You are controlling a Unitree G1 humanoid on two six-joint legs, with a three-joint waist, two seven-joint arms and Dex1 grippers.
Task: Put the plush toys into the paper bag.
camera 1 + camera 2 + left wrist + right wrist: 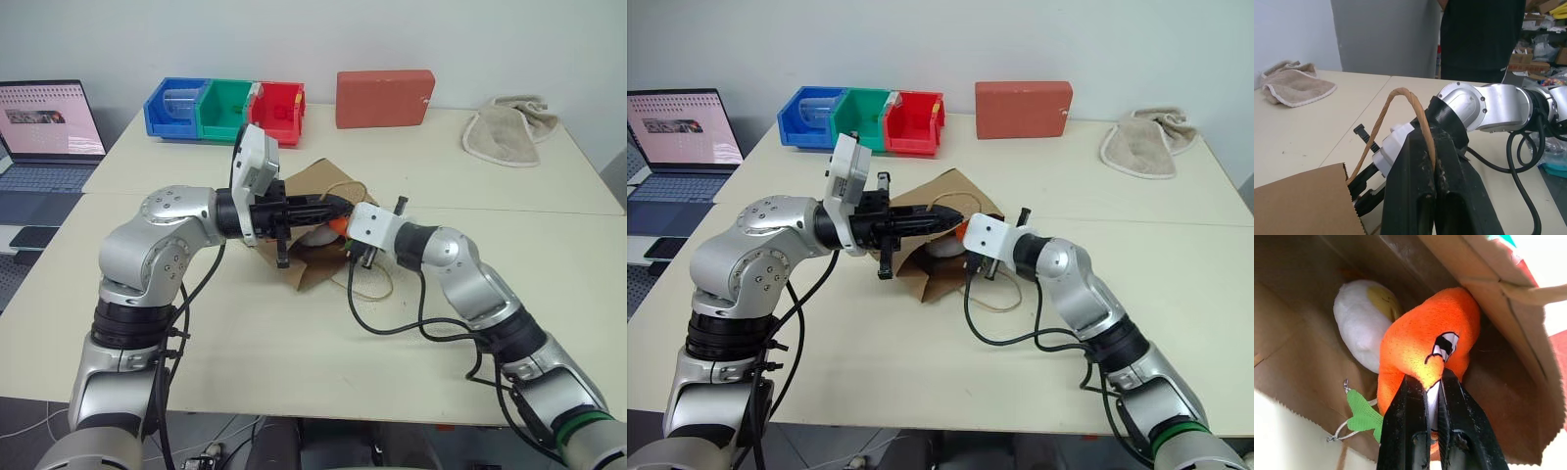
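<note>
Counts: two plush toys, one orange clownfish point(1425, 342) and one white egg point(1359, 320). One paper bag point(936, 201). Three plastic bins in a row: one blue point(806, 119), one green point(860, 118), one red point(914, 122). One red block point(1023, 109). One beige towel point(1146, 142). One laptop point(681, 132). Two tables point(921, 362) pushed together. One person point(1481, 34) standing.

egg toy point(318, 238) mostly visible (inside paper bag point(315, 181))
</note>
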